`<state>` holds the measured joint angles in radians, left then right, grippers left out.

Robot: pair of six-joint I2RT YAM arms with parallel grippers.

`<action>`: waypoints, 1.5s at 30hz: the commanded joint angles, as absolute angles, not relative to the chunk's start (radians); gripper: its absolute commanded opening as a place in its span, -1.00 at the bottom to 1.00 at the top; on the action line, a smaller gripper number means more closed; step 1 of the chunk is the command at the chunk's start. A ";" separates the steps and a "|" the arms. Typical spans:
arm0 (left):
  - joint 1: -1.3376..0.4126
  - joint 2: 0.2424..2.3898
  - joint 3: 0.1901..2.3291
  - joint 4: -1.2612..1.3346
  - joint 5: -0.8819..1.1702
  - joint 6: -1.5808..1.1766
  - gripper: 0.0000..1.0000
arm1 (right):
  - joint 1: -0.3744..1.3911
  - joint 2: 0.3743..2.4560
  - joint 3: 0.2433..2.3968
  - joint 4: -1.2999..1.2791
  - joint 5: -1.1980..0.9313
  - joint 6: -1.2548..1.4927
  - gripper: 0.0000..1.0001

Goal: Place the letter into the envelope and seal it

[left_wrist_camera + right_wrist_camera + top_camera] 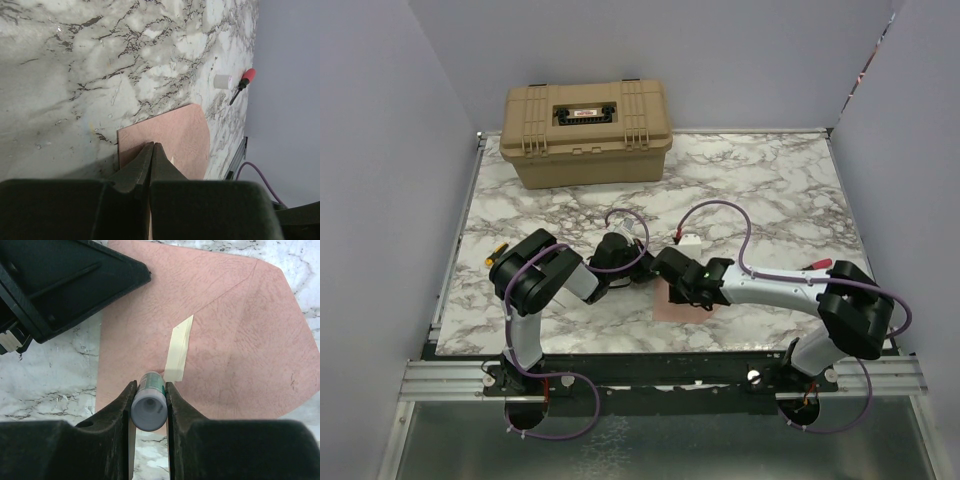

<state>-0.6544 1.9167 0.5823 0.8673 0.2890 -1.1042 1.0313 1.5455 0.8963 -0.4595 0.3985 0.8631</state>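
Observation:
The pinkish-brown envelope lies flat on the marble near the front edge, its flap showing as a fold line. A cream strip lies on its middle. My right gripper is shut on a grey glue stick, whose far end touches the envelope beside the strip. My left gripper is shut with nothing between its fingers, and its tips rest on the envelope near one corner. From above, both grippers meet over the envelope. The letter is hidden.
A tan hard case stands at the back left. A small white cap sits beside a red-handled screwdriver. The screwdriver lies to the right, near the right arm.

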 commanded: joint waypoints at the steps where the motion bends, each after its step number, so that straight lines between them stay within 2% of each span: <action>1: -0.630 1.982 0.546 0.629 0.188 -1.046 -1.00 | 1.042 1.534 0.903 -0.524 0.453 0.897 -0.99; 12: -0.623 1.967 0.538 0.629 0.204 -1.035 -1.00 | 1.014 1.635 0.995 -0.534 0.520 0.907 -0.99; 30: -0.608 1.976 0.541 0.629 0.222 -1.023 -1.00 | 0.967 1.726 1.060 -0.486 0.487 0.887 -0.99; 41: -0.607 1.962 0.535 0.629 0.222 -1.034 -1.00 | 0.966 1.721 1.063 -0.486 0.453 0.881 -0.99; 45: -0.607 1.952 0.534 0.629 0.220 -1.034 -1.00 | 0.966 1.644 1.030 -0.493 0.436 0.886 -0.99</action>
